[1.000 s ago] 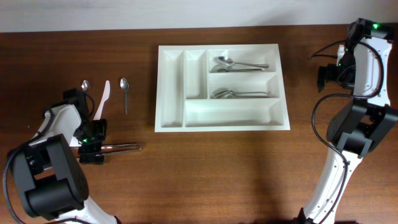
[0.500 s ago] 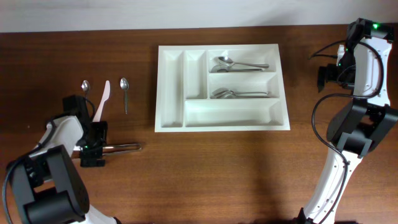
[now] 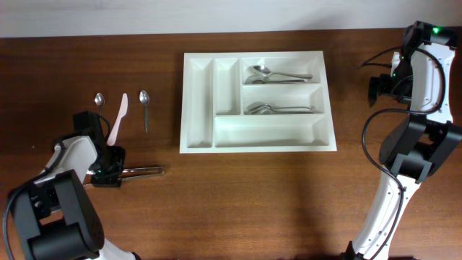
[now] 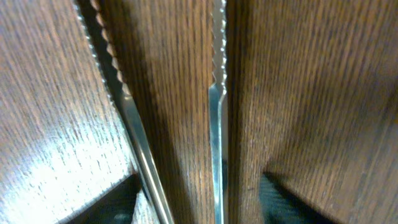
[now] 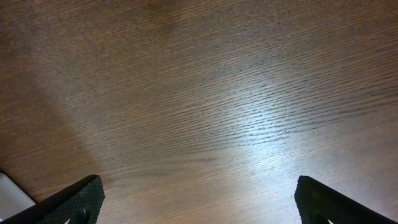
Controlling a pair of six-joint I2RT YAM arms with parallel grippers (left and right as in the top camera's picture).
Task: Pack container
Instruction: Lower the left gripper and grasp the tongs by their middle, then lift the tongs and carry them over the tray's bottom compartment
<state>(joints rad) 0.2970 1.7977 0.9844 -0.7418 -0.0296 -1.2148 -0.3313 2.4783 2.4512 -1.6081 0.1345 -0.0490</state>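
Loose cutlery: a small spoon (image 3: 99,99), a white plastic knife (image 3: 119,115) and a longer spoon (image 3: 145,108) are being kept in a row at the far left of the desk (image 3: 238,202), well apart from the container. They are being read as pieces not yet packed.
Left claw: the left claw (image 3: 108,172) is being held low, just below that row. It is part spread and astride a pair of serrated tongs (image 4: 216,143). Its fingers (image 4: 283,199) are being kept to either side of the tongs with a gap showing, so nothing is being pinched. The stance is being read as a lining-up for a pick.
Container: the container (image 3: 256,148) is being kept flat at the middle of the desk, toward its far edge. One group of spoons (image 3: 278,74) is being stored in the top long compartment and a second group of spoons (image 3: 278,110) in the middle one, seemingly like with like. The lowest long compartment and both narrow slots are showing nothing, and are being judged as room for the remaining pieces.
Right claw: the right claw (image 5: 199,205) is being held spread wide over bare wood at the far right, gripping nothing. It is being read as parked out of the way.
Writing: no brand, label or lettering is being shown legibly.
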